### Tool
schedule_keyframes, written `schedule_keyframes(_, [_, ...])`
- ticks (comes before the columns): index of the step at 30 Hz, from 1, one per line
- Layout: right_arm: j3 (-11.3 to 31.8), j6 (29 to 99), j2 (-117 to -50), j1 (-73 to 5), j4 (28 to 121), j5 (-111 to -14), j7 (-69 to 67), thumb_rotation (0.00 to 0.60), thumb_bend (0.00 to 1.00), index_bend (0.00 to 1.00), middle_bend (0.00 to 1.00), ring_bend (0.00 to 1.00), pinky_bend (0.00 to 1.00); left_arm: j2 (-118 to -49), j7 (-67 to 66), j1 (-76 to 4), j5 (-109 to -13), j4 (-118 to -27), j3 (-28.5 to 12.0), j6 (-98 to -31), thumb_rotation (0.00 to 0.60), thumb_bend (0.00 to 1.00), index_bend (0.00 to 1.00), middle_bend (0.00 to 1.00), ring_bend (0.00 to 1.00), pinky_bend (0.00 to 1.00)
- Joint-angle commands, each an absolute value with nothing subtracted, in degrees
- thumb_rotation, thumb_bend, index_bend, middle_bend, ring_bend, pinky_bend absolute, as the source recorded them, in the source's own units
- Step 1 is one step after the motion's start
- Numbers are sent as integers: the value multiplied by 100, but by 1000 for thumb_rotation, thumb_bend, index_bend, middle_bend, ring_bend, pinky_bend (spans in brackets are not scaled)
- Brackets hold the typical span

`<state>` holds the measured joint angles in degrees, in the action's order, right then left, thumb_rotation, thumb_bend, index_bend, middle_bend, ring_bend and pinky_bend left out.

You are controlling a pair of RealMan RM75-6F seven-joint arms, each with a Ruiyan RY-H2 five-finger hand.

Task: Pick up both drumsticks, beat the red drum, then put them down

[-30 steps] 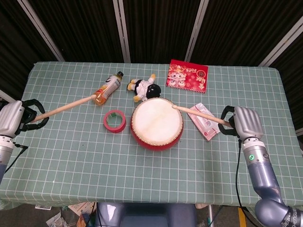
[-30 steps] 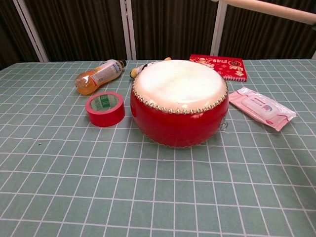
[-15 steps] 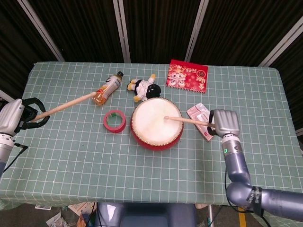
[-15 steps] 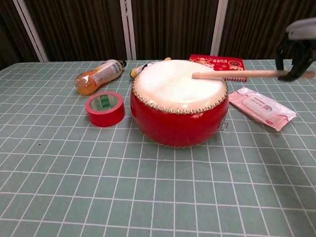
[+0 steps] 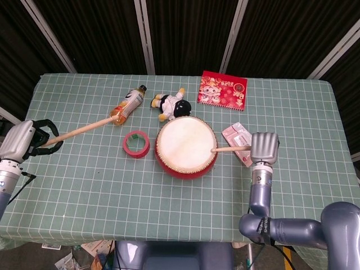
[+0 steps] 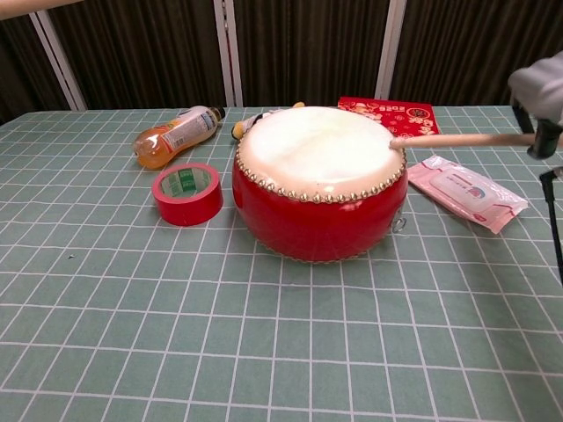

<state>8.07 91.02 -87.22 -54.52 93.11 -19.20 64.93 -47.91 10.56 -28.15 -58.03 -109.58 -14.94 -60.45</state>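
The red drum [image 5: 186, 147] [image 6: 318, 180] with a white skin sits mid-table. My right hand [image 5: 264, 147] [image 6: 539, 97] grips a wooden drumstick [image 5: 229, 149] [image 6: 457, 139], held level to the drum's right. Its tip lies at the drum's right rim. My left hand [image 5: 21, 140] holds the other drumstick [image 5: 84, 128] at the table's left edge. That stick slants up and right toward the bottle, well clear of the drum. In the chest view only a bit of the left drumstick [image 6: 35, 7] shows at the top left corner.
A red tape roll [image 5: 136, 144] [image 6: 186, 193] lies left of the drum. Behind it are a juice bottle [image 5: 127, 104] [image 6: 176, 134], a plush doll [image 5: 170, 103] and a red booklet [image 5: 223, 90] [image 6: 391, 115]. A wipes pack [image 5: 238, 142] [image 6: 466, 191] lies under the right stick.
The right hand lowered the stick and moved a little left, so its tip came down to the right rim. The left hand shifted slightly right with its stick.
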Motion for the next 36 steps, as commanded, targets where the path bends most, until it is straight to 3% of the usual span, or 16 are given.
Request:
schedule_keyframes(1, [1211,9372,-7482,-4917,10811,-2433,5299,600,858,1000,1000,1000,1000,-4847,918,-2819,-5819,-11000,-1480,-6118,600,620,791,1000,1000,1000])
schedule_keyframes(5, [1370,8901,-6456,-4105,12064,-2685,3915,600,857,1000,1000,1000,1000,-4986,609,-2987,-5691,-11191,-1582,-6165,600,620,791,1000,1000,1000])
schedule_keyframes(13, [1371,8096,-5664,-3454,12627,-3161,2690,600,858,1000,1000,1000,1000,-5399,-210,-3452,-5394,-11219,-1719,-6216,600,620,791,1000,1000,1000])
schedule_keyframes(19, [1029,7854,-5441,-2939,12692,-4037,2055,600,857,1000,1000,1000,1000,-6075,-1345,-4277,-4990,-11061,-2034,-6357,600,620,791,1000,1000,1000])
schedule_keyframes(28, [1008,7634,-5326,-2783,12573,-4296,1774,600,857,1000,1000,1000,1000,-6756,-2616,-5218,-4068,-10726,-2148,-6305,600,619,791,1000,1000,1000])
schedule_keyframes(34, [1076,7482,-5262,-2740,12472,-4283,1618,600,858,1000,1000,1000,1000,-7501,-3506,-5859,-3431,-10078,-1940,-6278,600,620,791,1000,1000,1000])
schedule_keyframes(36, [1098,7432,-5232,-2720,12422,-4264,1557,600,858,1000,1000,1000,1000,-7823,-4086,-6077,-3018,-9692,-1594,-6153,600,620,791,1000,1000,1000])
